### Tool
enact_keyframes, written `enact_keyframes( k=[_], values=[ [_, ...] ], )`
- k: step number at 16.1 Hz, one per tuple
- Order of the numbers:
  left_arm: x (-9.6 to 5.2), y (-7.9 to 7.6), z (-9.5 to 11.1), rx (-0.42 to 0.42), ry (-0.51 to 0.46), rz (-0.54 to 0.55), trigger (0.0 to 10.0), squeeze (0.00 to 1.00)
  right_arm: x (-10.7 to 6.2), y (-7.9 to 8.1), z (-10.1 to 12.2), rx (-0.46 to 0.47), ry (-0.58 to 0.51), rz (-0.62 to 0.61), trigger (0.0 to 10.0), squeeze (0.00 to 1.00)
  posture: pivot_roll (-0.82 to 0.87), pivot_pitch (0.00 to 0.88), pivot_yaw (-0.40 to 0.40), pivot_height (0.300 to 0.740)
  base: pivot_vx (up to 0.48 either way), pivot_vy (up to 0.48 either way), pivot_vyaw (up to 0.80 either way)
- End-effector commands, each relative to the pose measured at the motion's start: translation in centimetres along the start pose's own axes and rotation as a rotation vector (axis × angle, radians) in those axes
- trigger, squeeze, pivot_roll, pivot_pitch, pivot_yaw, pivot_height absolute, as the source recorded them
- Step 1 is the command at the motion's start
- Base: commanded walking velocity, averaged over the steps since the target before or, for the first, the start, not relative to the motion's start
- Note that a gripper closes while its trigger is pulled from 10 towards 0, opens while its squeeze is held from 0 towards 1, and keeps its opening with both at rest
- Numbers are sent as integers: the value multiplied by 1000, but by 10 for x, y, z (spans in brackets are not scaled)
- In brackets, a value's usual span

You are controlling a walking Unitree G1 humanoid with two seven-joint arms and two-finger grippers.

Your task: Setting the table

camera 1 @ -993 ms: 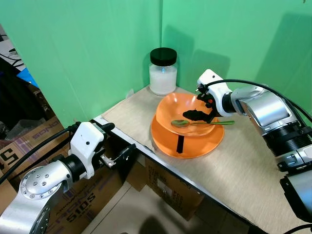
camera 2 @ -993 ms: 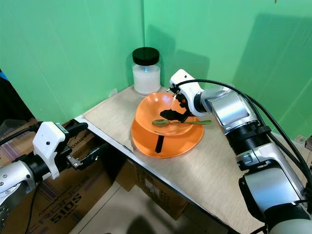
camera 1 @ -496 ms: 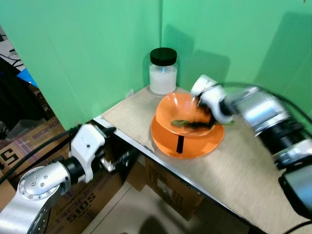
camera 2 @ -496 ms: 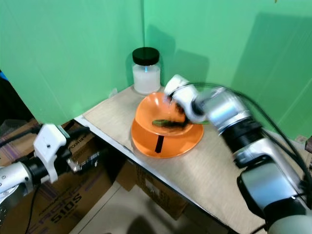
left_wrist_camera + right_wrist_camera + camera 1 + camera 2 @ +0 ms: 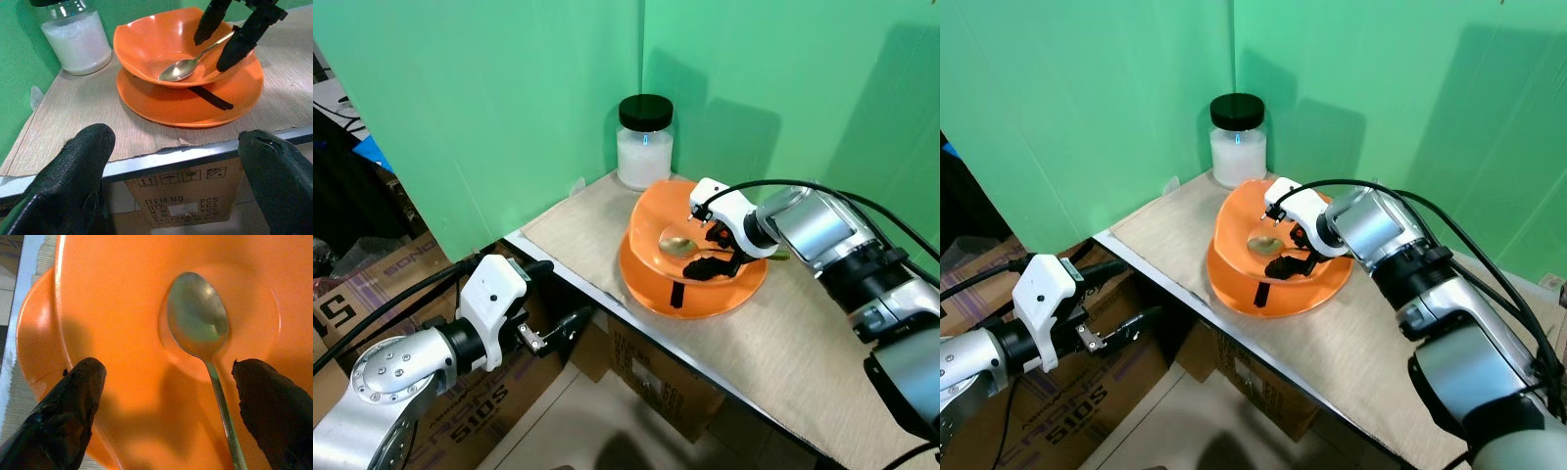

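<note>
Spoon lies loose in orange bowl, centre frame; right pincer spread, astride the handle. Risk: an off-centre closure could flick the spoon or tip the bowl off its plate. Left pincer, lower left off the table's edge, spread, idle.

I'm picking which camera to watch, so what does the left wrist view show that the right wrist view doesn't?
Left wrist alone: the jar of white grains, the table edge, a cardboard box below, and the right tool open astride the spoon handle.
Right wrist alone: a close look into the spoon's hollow.
Both: the spoon lying in the orange bowl on the orange plate.
</note>
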State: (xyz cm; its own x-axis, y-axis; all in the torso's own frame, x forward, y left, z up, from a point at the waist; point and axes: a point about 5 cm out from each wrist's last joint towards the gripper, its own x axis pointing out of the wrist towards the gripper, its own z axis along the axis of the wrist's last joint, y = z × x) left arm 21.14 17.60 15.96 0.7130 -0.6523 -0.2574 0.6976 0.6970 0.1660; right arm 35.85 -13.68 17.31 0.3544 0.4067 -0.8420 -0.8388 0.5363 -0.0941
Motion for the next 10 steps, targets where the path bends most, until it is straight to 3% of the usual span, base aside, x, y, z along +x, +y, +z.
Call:
enact_keyframes(
  k=[1, 3, 4, 6, 8, 10],
  values=[
    [-1, 0, -1, 5, 14, -8, 10000, 0, -2, -5, 2, 27, 9, -34, 10000, 0, -31, 0, 55, 740, 0, 0, 0],
    [0, 0, -1, 6, 14, -11, 10000, 0, 0, -9, 0, 72, 8, -60, 10000, 0, -32, 0, 53, 740, 0, 0, 0],
    [0, 0, -1, 7, 14, -13, 10000, 0, 1, -10, 0, 88, 7, -71, 8980, 0, -32, 0, 53, 740, 0, 0, 0],
    [0, 0, -1, 8, 15, -14, 10000, 0, 3, -12, -2, 101, 13, -85, 5020, 0, -31, 0, 52, 740, 0, 0, 0],
    [0, -1, -1, 6, 15, -16, 10000, 0, 5, -13, -3, 113, 17, -97, 3882, 0, -31, 0, 52, 740, 0, 0, 0],
    [0, -3, -1, 0, 11, -33, 10000, 0, 7, -15, -4, 130, 21, -115, 549, 0, -30, 0, 51, 740, 0, 0, 0]
  ],
)
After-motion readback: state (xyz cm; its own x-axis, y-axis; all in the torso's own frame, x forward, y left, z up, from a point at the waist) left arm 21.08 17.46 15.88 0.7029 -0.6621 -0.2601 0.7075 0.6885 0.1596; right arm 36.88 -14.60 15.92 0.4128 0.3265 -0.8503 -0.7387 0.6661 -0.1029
